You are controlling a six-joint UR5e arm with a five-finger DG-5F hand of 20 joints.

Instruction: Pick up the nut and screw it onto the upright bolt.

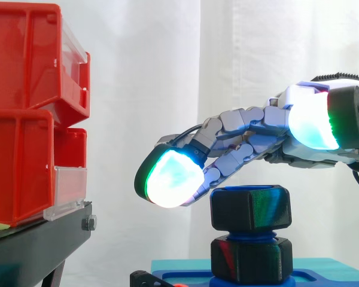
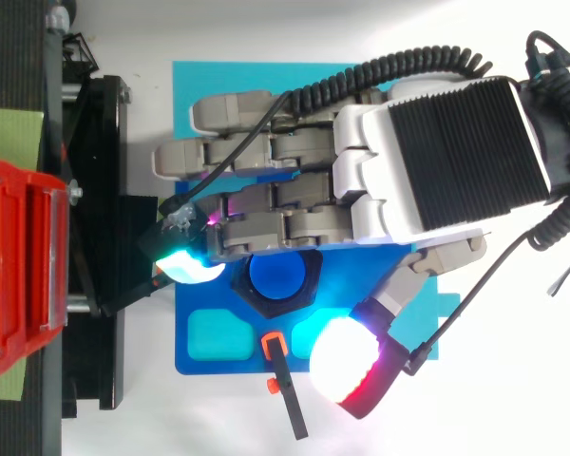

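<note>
Nearest the side camera, the thumb (image 2: 347,366) juts out over the front edge of the blue fixture plate (image 2: 199,356), its glowing pad clear of everything. A small black-and-orange lever (image 2: 283,385) lies just beside it at the plate's edge.

Behind the thumb stands the upright blue bolt (image 2: 277,276), and the black hex nut (image 1: 251,208) already sits on its thread, above a second black hex piece (image 1: 251,260) at the base.

Beyond the nut, the hand (image 2: 437,152) reaches in from the right with its fingers (image 2: 256,223) curved loosely downward and side by side, gripping nothing. They pass along the nut's far side and slightly above it. Whether a finger brushes the nut's top edge I cannot tell.

Farther left, red bins (image 1: 24,119) sit stacked on a black stand (image 1: 36,245), before the white curtain (image 1: 143,89).
</note>
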